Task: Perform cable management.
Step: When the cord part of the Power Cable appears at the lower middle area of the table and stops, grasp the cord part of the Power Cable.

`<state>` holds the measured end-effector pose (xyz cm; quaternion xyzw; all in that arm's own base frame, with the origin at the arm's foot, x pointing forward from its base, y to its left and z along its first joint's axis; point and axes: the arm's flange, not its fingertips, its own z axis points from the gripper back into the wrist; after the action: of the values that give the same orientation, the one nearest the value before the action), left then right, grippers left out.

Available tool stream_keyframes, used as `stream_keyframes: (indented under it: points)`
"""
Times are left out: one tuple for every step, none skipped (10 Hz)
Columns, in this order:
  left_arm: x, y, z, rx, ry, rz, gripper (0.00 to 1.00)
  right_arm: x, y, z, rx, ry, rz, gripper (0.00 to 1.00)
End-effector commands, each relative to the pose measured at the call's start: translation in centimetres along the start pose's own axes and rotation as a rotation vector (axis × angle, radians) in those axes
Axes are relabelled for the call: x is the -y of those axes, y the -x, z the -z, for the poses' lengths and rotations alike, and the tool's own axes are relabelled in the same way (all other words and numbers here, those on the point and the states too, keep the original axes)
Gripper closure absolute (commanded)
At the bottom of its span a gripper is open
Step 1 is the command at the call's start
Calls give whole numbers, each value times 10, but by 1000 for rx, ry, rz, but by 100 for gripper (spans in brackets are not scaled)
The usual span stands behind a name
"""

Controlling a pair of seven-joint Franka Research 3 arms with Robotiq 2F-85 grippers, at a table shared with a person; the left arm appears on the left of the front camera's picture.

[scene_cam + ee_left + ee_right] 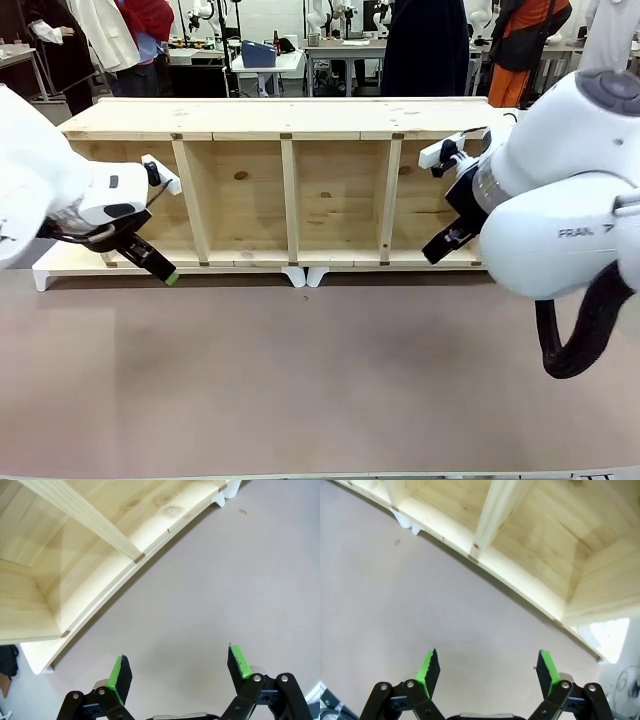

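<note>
- Left gripper (166, 273) was held up at the left end of the wooden shelf (290, 118), right in front of the bottom rail of the leftmost compartment and well above the table (300, 380). I couldn't tell if it touched the rail.
- Its jaws were spread wide. In the left wrist view the 2 green pads (119, 679) stood far apart with nothing but bare tabletop between them, so it gripped nothing.
- Right gripper (436, 250) hung in front of the rightmost compartment, angled down toward the shelf's lower front rail.
- Same deal there: it was wide open and empty-handed. In the right wrist view there was just table showing past its fingers (427, 668).
- The shelf lay lengthwise across the far half of the table with its open side facing the robot. 3 upright dividers were showing, and the right arm covered its right end.
- 2 small white feet (305, 276) sat side by side under the middle of the front rail.
- As for the cable, I honestly couldn't tell where it was. In the right wrist view a faint thin looping line (626, 679) showed past the shelf's end, too small to say whether that was it.
</note>
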<state>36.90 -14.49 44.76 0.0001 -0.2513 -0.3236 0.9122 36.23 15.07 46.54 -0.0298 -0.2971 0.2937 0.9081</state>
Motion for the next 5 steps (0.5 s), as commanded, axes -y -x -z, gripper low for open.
stream_keyframes:
  points:
    - [7, 56, -39, 30, -15, -15, 0, -11, 57, -36, -32, 38, 56, 0]
    - [4, 67, -59, 68, -40, -35, 0, -7, 63, -49, -40, 50, 71, 0]
    - [1, 79, -78, 107, -64, -65, 0, -3, 69, -60, -45, 57, 94, 0]
    - [-1, 91, -92, 136, -86, -99, 0, 1, 77, -71, -58, 63, 119, 0]
    - [-3, 104, -103, 150, -90, -126, 0, 3, 87, -83, -55, 70, 133, 0]
